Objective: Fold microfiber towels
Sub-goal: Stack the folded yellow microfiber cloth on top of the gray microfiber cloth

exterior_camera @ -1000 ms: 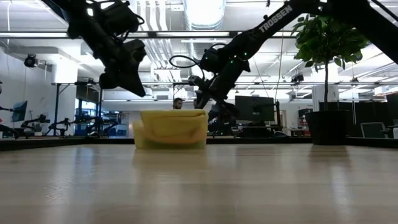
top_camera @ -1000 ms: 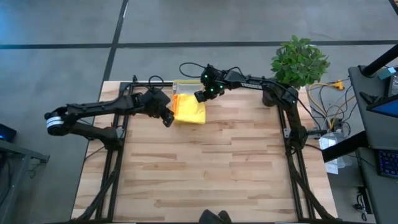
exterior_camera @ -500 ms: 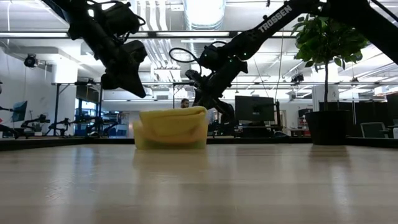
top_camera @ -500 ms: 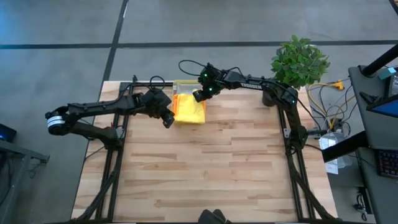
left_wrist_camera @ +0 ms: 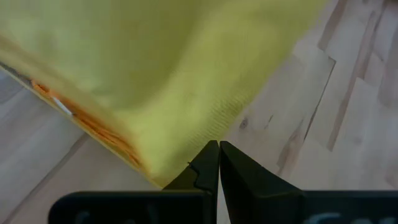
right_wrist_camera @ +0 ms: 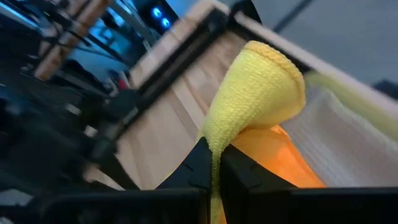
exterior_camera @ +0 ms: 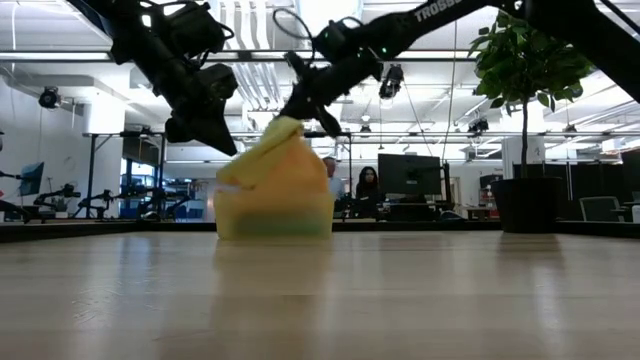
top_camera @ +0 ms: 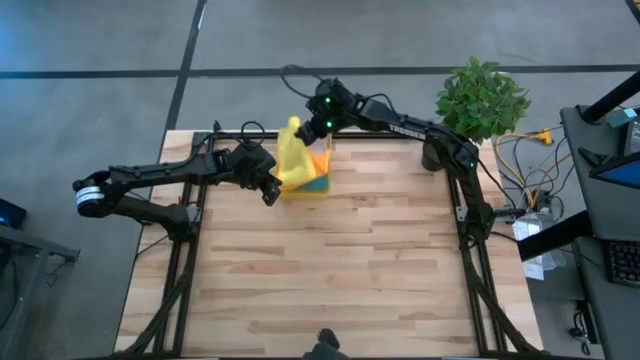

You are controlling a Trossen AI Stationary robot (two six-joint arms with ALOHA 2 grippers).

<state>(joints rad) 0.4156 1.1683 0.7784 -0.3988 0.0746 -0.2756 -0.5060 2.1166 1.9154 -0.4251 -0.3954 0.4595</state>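
Observation:
A stack of microfiber towels (top_camera: 305, 175) lies at the table's far middle. The yellow towel (top_camera: 291, 150) is on top and is drawn up into a peak (exterior_camera: 283, 128). The orange towel (top_camera: 319, 164) and the teal towel (top_camera: 316, 185) show beneath it. My right gripper (top_camera: 302, 127) is above the stack, shut on the yellow towel. My left gripper (top_camera: 270, 190) is shut and sits at the stack's near left corner, just short of the yellow towel's edge (left_wrist_camera: 186, 143). I cannot tell whether it touches the towel. My right gripper pinches a gathered bunch of the yellow towel (right_wrist_camera: 214, 146) between its two fingers, slanting down from the table's far right. Beyond the fingers the towel bulges in a rounded fold (right_wrist_camera: 267, 68). This part is lifted, and the towel's lower part (exterior_camera: 270, 190) still rests on the stack.
A pale ribbed cloth or tray wall (right_wrist_camera: 348, 137) lies beside the orange towel. A potted plant (top_camera: 482, 98) stands at the table's far right corner. Bare wooden table (top_camera: 330, 270) stretches toward the near edge. People sit at screens (exterior_camera: 367, 185) in the room behind.
My right gripper has shut on the yellow towel and risen, moving a little toward the far left. It has drawn part of the towel up into a peak, which uncovers the orange and teal towels. The towel's lower part has stayed on the stack.

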